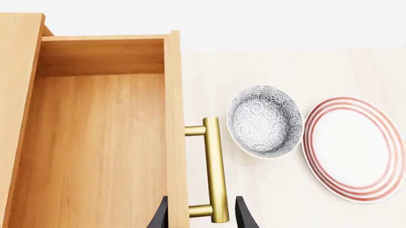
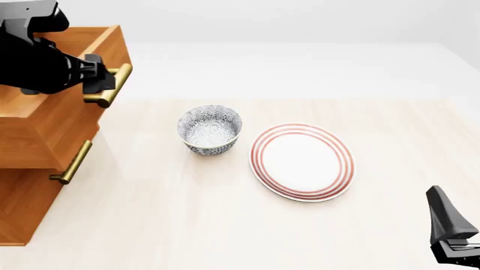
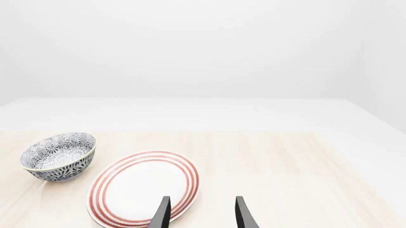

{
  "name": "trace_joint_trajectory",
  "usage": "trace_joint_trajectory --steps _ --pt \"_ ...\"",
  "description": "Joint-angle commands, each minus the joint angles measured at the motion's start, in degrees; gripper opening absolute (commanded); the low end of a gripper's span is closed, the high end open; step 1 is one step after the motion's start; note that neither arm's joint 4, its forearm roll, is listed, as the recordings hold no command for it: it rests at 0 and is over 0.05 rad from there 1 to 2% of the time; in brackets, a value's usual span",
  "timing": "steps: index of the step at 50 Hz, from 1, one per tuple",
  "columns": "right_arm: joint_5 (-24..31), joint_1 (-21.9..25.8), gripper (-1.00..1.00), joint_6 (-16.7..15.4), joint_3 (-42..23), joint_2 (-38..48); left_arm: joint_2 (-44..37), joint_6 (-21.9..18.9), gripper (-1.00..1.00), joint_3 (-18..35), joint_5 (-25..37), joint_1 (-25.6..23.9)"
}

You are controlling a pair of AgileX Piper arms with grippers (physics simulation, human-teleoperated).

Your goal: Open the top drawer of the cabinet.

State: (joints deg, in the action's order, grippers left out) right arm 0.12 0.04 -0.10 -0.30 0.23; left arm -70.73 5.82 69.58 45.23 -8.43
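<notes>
One cabinet (image 2: 34,169) stands at the left edge of the table (image 2: 225,236), and the front view shows two of its brass bar handles: the top drawer's handle (image 2: 111,87) and a lower handle (image 2: 73,163) beneath it. The top drawer (image 2: 67,112) juts out from the cabinet front, its wooden inside open to the left wrist view. The left gripper (image 2: 101,81) is at that top handle; its two fingertips (image 1: 244,216) stand on either side of the bar and the drawer front, spread with a gap, though whether they press on anything cannot be told. One patterned grey-and-white bowl (image 2: 210,129) sits near the cabinet, just beside one white plate (image 2: 302,162) with red rings. The right gripper (image 3: 201,213) hangs near the table's right corner, its fingers apart and holding nothing. No writing or labels can be read on anything
</notes>
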Motion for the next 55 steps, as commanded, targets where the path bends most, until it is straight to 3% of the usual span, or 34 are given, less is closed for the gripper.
trace_joint_trajectory --steps 1,37,55 --pt "-0.05 -0.02 1.00 0.04 0.06 -0.02 -0.02 0.30 1.00 -0.45 -0.13 -2.21" --pt "-0.05 -0.02 1.00 0.03 0.06 -0.02 -0.37 2.06 1.00 0.21 -0.38 -9.54" --pt "-0.05 -0.02 1.00 0.03 0.06 -0.02 1.53 1.49 1.00 0.45 0.75 -9.72"
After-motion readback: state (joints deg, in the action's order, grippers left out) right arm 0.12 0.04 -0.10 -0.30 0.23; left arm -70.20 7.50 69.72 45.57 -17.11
